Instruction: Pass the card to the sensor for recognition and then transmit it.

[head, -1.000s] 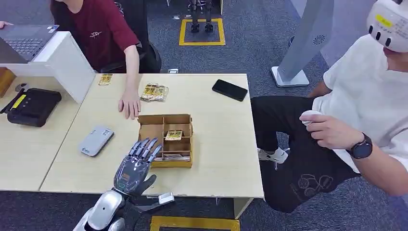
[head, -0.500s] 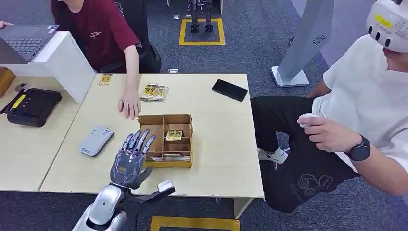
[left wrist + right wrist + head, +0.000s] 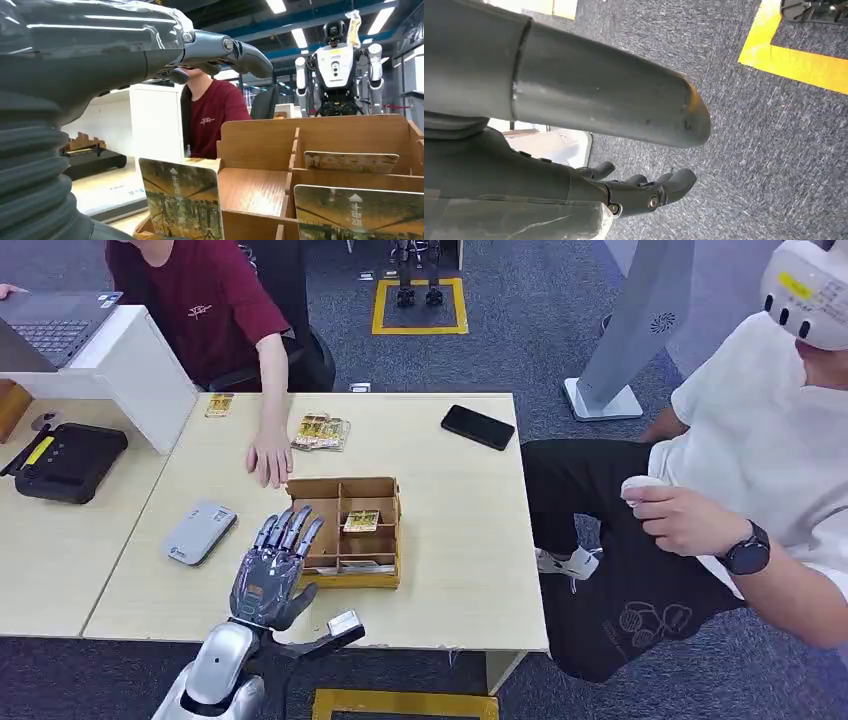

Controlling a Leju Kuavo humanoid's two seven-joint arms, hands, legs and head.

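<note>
On the pale table (image 3: pixel 450 530) sits the divided cardboard box (image 3: pixel 345 530), cards upright in its compartments. The left hand (image 3: pixel 270 575) hovers at its near-left corner, fingers spread, holding nothing; the right hand (image 3: pixel 639 192) hangs over carpet, fingers loosely curled and empty. The left hand has drawn back a little from the box, leaving the cards in it.

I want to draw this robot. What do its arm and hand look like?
The left arm is shiny silver and rounded. The left hand is dark grey metal with a bluish sheen and slim jointed fingers. Close up, its wrist wears a grey ribbed cover.
</note>
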